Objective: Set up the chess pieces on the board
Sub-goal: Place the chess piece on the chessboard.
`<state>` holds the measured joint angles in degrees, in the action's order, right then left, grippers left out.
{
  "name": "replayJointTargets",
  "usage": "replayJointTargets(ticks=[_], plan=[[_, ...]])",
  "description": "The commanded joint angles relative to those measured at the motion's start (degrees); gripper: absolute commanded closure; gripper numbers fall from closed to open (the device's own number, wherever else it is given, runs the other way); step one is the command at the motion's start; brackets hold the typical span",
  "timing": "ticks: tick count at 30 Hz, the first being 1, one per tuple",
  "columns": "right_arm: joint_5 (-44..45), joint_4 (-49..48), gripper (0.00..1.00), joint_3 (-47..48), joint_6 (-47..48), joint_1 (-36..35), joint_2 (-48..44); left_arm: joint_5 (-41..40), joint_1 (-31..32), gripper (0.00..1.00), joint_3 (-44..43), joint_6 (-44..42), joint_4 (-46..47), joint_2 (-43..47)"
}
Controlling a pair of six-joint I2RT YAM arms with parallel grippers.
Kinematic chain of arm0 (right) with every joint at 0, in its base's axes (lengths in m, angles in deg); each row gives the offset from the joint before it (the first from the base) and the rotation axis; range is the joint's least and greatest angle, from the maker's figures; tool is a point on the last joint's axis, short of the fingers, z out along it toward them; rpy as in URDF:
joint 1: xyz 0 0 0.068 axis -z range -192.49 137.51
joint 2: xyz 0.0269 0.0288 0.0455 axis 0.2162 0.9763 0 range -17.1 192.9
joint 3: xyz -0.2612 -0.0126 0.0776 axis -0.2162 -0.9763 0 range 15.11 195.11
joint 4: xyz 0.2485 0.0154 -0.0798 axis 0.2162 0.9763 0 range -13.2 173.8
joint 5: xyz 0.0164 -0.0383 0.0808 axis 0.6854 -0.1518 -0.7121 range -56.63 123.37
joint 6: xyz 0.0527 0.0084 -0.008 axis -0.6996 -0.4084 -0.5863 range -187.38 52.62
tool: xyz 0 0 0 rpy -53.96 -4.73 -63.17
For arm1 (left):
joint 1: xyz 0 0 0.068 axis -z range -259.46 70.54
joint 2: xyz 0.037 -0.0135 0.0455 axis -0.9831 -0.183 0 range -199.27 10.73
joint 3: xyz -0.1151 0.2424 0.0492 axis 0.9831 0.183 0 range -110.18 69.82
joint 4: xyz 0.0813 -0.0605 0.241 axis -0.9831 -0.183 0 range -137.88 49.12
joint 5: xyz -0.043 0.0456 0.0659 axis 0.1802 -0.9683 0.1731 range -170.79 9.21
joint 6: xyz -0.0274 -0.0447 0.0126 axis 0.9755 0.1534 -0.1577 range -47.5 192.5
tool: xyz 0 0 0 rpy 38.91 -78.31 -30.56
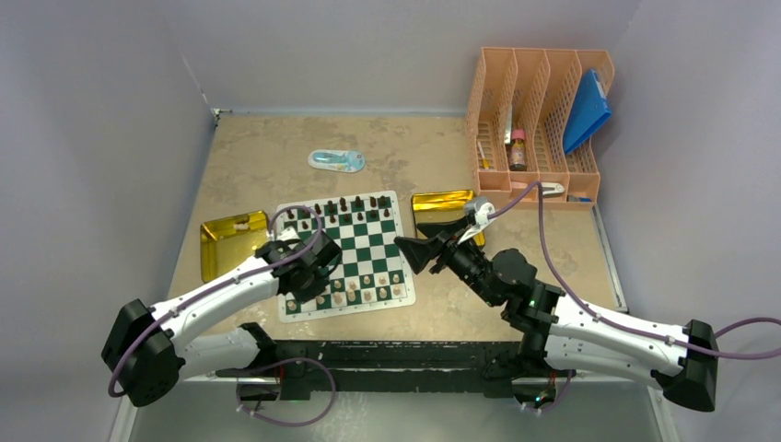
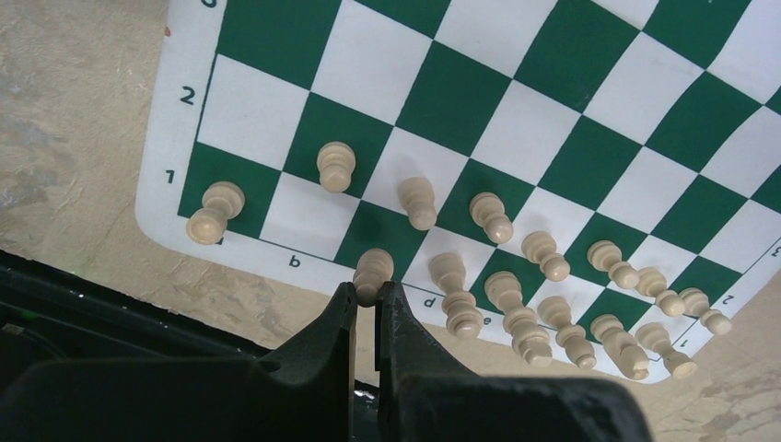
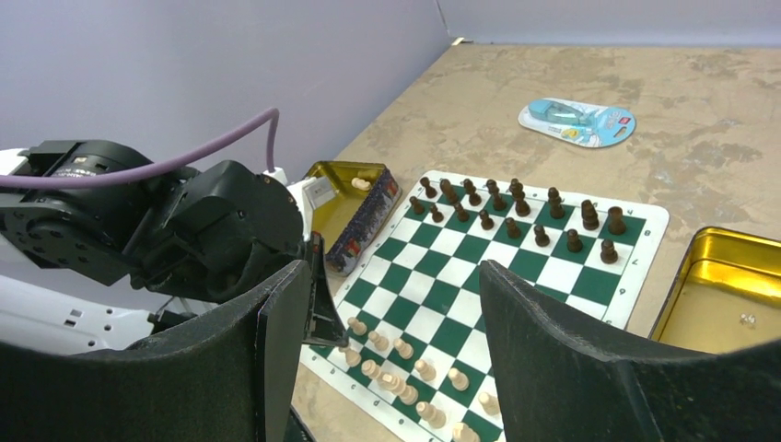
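lower centre, our left gripper (image 2: pixel 366 308) clamps a smooth cream chess piece (image 2: pixel 373 270), base showing; our matte black right gripper (image 3: pixel 394 276) stands apart.

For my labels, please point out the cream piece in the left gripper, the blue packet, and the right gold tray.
cream piece (image 2: pixel 373 267): left wrist view, its exposed end.
blue packet (image 1: pixel 336 160): top view, its middle.
right gold tray (image 1: pixel 440 201): top view, bare floor.

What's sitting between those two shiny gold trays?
The chess board fills the stretch from left tray to right tray, dark pieces along its far edge, cream pieces near. The top view shows it.
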<state>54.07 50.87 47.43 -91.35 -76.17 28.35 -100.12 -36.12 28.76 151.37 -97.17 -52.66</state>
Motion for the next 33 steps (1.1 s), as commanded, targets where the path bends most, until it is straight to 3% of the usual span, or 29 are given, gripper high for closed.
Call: replayJointTargets(ticks=[1,33], plan=[[2.1,-2.0,0.30,0.1,1.1,0.2,-1.6,-0.1,0.5,1.00,0.6,-0.2,3.3,-0.2],[1.4,-2.6,0.30,0.0,0.9,0.2,-1.3,-1.4,0.9,0.97,2.3,1.5,4.1,-1.3]])
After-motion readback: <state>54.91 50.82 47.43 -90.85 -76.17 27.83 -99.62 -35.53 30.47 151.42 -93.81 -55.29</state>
